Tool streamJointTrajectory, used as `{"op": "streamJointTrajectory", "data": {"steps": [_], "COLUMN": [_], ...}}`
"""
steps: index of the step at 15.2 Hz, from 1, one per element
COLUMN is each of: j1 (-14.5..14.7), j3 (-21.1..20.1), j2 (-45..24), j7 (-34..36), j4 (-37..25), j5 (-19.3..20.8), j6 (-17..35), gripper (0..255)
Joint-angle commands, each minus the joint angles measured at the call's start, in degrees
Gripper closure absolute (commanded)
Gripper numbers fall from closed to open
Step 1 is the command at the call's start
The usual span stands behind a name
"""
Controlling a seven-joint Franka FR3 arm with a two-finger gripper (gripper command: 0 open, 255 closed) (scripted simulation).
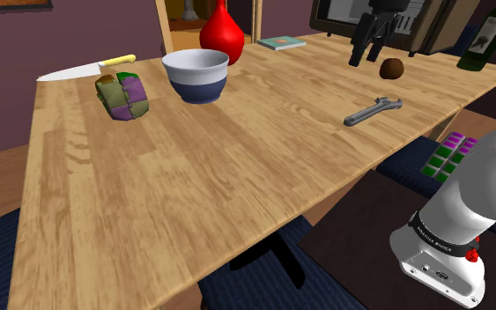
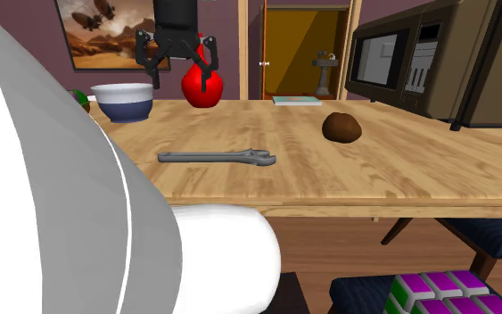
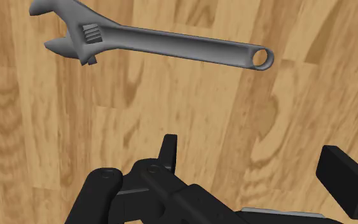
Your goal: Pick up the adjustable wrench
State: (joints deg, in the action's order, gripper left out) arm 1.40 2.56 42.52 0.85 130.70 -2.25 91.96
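Note:
The adjustable wrench (image 1: 373, 111) is grey metal and lies flat on the wooden table (image 1: 237, 167), near the edge closest to the stand. In the second exterior view the wrench (image 2: 218, 158) points its jaw end toward the brown lump. My black gripper (image 1: 366, 58) hangs well above the table, open, with nothing between its fingers. From the second exterior view the gripper (image 2: 179, 68) has its fingers spread wide. In the wrist view the wrench (image 3: 152, 44) lies ahead of the gripper (image 3: 257, 167), untouched, and the fingers (image 3: 168, 153) stand apart.
A brown lump (image 1: 391, 68) sits close behind the wrench. Farther off stand a white and blue bowl (image 1: 196, 75), a red vase (image 1: 222, 35), a patchwork object (image 1: 122, 95), a knife (image 1: 83, 70), a book (image 1: 281, 42), a microwave (image 2: 400, 58) and a dark bottle (image 1: 488, 35).

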Motion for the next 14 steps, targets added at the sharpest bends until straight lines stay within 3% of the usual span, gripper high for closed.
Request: {"op": "streamJointTrajectory", "data": {"steps": [1,6,11,14], "j1": [0.0,10.88,20.81,20.87], "j3": [0.0,9.36,21.42,22.19], "j2": [0.0,7.77,13.92,14.28], "j7": [0.0,-36.47,-73.36,-73.68], "j4": [0.0,9.87,16.36,18.0], "j5": [0.0,8.99,22.27,23.05], "j6": [0.0,0.55,1.49,2.82], "gripper": [0,0,0,0]}}
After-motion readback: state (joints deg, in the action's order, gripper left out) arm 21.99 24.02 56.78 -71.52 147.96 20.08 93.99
